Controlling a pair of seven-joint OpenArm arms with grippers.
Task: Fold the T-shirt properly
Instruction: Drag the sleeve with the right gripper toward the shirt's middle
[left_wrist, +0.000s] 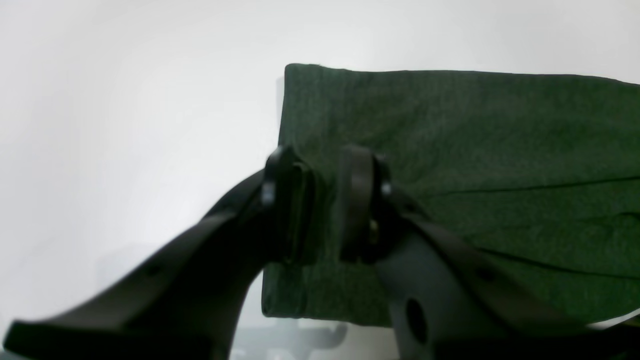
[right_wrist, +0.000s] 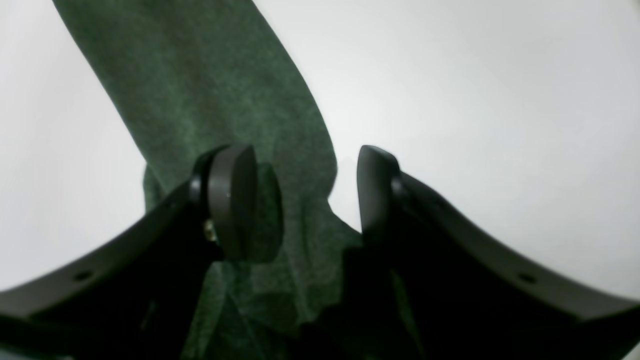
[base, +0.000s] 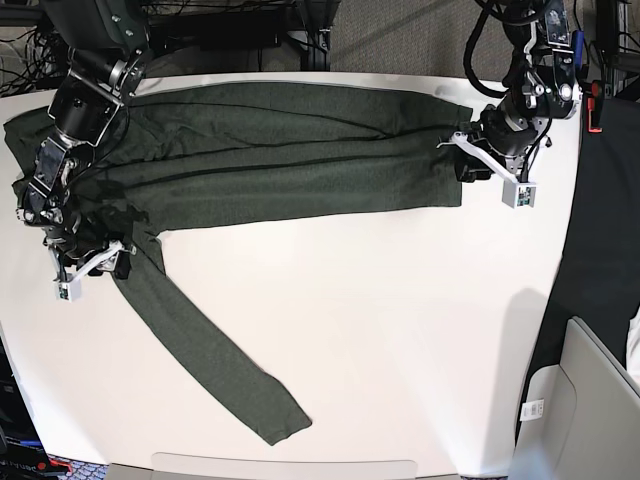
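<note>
The dark olive-green long-sleeved shirt (base: 300, 160) lies flat along the far half of the white table, its body folded into a long band. One long sleeve (base: 200, 350) runs diagonally toward the front edge. My left gripper (base: 462, 158) sits at the band's right end. In the left wrist view its jaws (left_wrist: 325, 200) stand slightly apart over the flat cloth (left_wrist: 475, 150), near its left edge. My right gripper (base: 95, 262) is at the base of the sleeve. Its jaws (right_wrist: 305, 165) stand wide open over the sleeve cloth (right_wrist: 210, 75) and hold nothing.
Bare white table (base: 400, 330) spreads in front of the shirt and to the right of the sleeve. A grey-white box (base: 590, 400) stands off the table at the lower right. Cables and dark equipment line the back edge.
</note>
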